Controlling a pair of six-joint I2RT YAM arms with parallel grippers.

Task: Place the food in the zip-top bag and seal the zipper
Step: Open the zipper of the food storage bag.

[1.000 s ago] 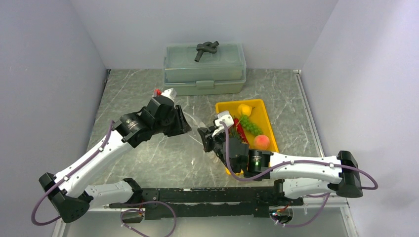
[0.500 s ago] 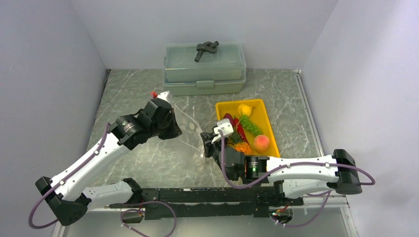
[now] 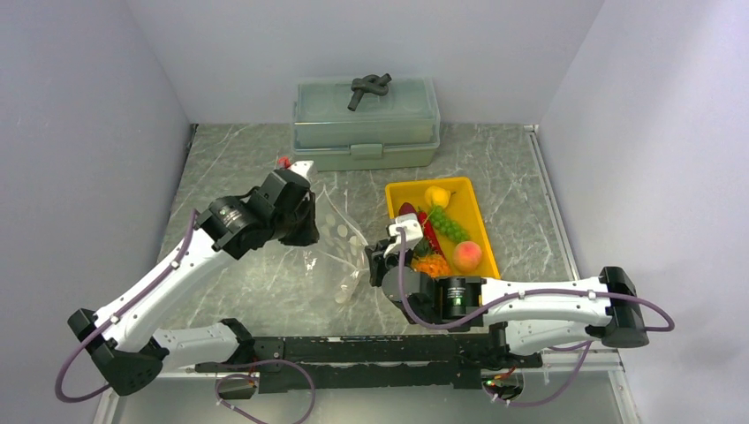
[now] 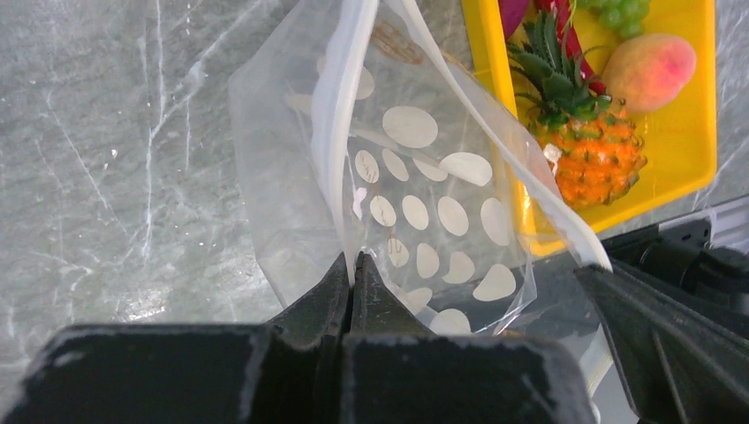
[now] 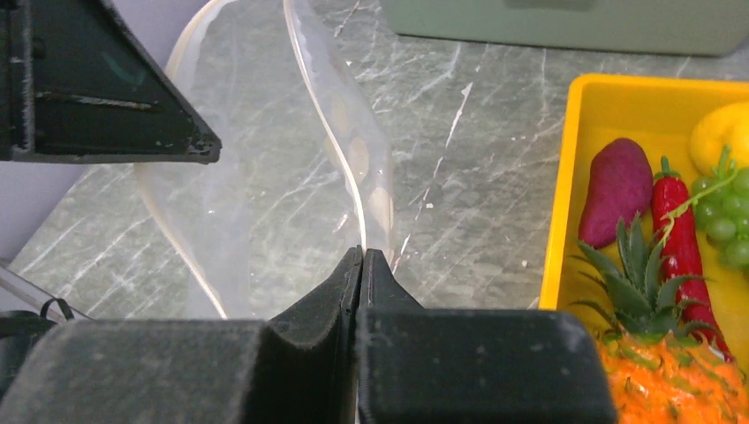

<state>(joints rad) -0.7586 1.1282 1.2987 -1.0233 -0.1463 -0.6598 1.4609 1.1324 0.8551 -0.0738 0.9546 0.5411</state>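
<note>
The clear zip-top bag (image 3: pixel 340 256) with white dots hangs between both grippers, mouth spread apart. My left gripper (image 4: pixel 351 261) is shut on one side of the mouth, pinching the whitish zipper (image 4: pixel 334 115). On the opposite lip of the bag (image 5: pixel 265 177), my right gripper (image 5: pixel 363 253) is shut as well. The food lies in the yellow tray (image 3: pixel 484 231): pineapple (image 5: pixel 671 371), eggplant (image 5: pixel 616 190), chili (image 5: pixel 676 230), grapes (image 5: pixel 729 221), lemon (image 3: pixel 436 195) and peach (image 3: pixel 467 255). Nothing is inside the bag.
A grey-green lidded box (image 3: pixel 366 124) with a dark knotted object on its lid stands at the back of the marble table. Grey walls close in the left, right and back sides. The tray sits just right of my right gripper (image 3: pixel 371 263).
My left gripper has shut on the bag's mouth edge. The right gripper has drawn toward the near edge, and the bag has come into view stretched open between them.
</note>
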